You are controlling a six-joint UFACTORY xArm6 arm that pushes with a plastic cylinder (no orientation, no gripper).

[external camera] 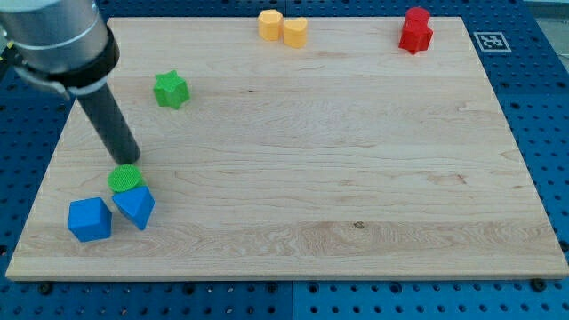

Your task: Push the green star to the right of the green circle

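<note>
The green star (171, 90) lies near the view's upper left of the wooden board (356, 160). The green circle (124, 179) sits at the lower left, touching a blue triangular block (135, 206) just below it. My tip (131, 162) is at the circle's upper edge, touching or almost touching it, and well below and left of the star. The rod slants up to the view's top left.
A blue cube (90, 220) lies left of the blue triangular block. Two yellow blocks (283, 27) sit together at the top middle. A red block (415, 30) is at the top right. The board's left edge is close to the circle.
</note>
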